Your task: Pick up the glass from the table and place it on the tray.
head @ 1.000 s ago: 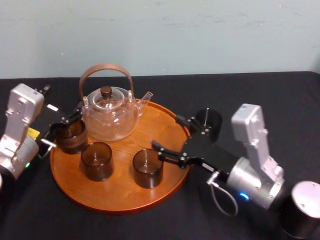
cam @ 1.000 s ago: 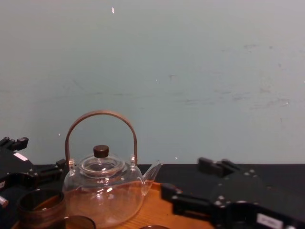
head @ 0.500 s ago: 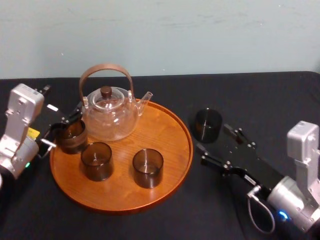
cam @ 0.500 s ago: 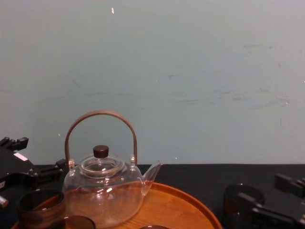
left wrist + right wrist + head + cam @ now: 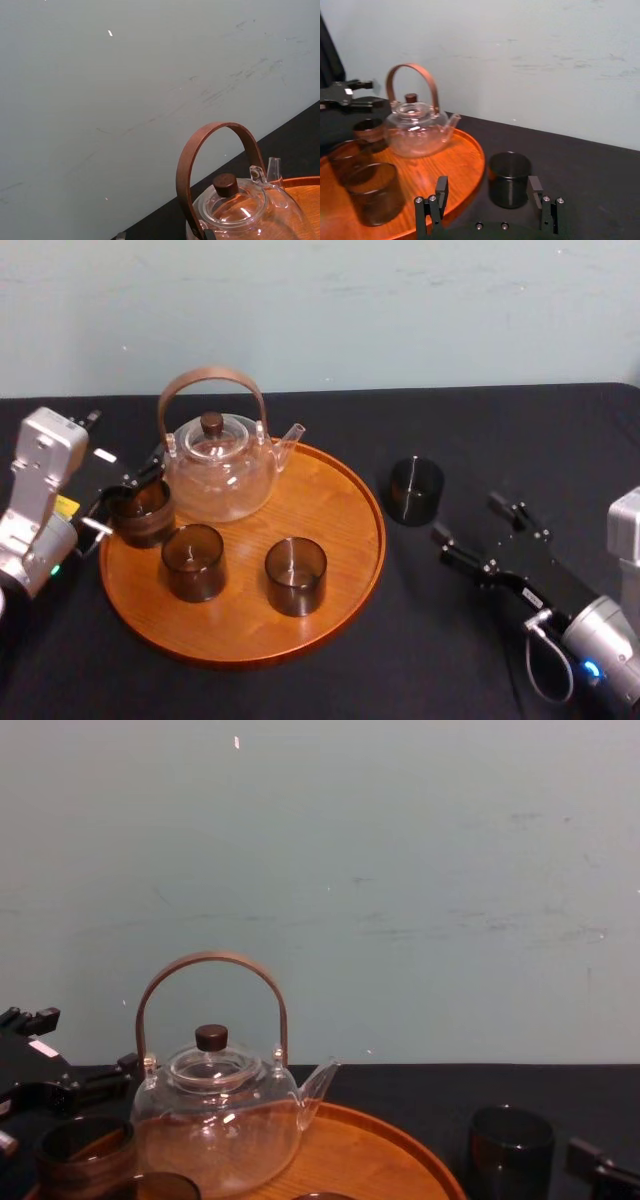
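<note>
- now the dark glass (image 5: 416,490) stands upright on the black table (image 5: 500,430), just beside the tray (image 5: 322,498), off its right rim.
- right gripper (image 5: 468,517) sits near the glass, jaws spread wide, empty.
- left gripper (image 5: 118,502) at the tray's left by a brown cup (image 5: 143,512); grip cannot be told.

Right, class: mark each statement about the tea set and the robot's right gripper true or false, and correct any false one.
1. The tray holds three glasses. True.
2. The teapot stands on the bare table, off the tray. False: it stands on the tray.
3. The right gripper is open. True.
4. The right gripper has lifted the lone glass. False: that glass stands on the table beside the tray, apart from the gripper.
</note>
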Available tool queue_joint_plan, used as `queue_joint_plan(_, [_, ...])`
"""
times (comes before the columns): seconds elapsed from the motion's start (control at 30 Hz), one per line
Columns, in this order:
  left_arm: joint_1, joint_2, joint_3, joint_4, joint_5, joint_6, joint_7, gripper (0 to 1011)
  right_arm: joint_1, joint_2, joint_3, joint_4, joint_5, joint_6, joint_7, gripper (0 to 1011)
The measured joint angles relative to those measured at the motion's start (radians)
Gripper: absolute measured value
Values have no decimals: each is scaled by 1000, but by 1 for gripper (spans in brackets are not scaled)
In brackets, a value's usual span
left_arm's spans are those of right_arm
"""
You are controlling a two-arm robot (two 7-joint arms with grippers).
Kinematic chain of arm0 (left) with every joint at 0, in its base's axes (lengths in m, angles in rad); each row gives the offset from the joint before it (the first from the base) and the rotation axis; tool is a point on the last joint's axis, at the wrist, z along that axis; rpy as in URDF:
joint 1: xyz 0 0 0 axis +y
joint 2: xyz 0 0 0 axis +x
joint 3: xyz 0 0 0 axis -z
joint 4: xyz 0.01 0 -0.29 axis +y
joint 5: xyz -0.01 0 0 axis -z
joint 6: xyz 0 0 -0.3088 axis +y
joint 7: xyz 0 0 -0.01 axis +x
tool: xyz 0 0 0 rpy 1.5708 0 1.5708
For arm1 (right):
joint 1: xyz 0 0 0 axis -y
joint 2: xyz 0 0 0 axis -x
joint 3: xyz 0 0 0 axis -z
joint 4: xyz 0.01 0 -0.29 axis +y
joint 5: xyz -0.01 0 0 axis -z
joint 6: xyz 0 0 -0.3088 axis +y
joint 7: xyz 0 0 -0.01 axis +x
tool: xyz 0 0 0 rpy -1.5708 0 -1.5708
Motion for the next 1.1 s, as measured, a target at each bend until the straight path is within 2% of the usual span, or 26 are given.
queue_joint_plan(0.4, [0, 0, 0, 0, 0, 0, 0, 1001, 109, -27, 5, 146, -21, 20, 15, 1002])
queue_joint_plan(0.7, [0, 0, 0, 0, 0, 0, 0, 1001, 213, -52, -27, 278, -41, 15, 52, 1002])
queue_joint_plan(1.1, [0, 0, 0, 0, 0, 0, 0, 1001, 311, -77, -63, 404, -52, 4, 87, 1002])
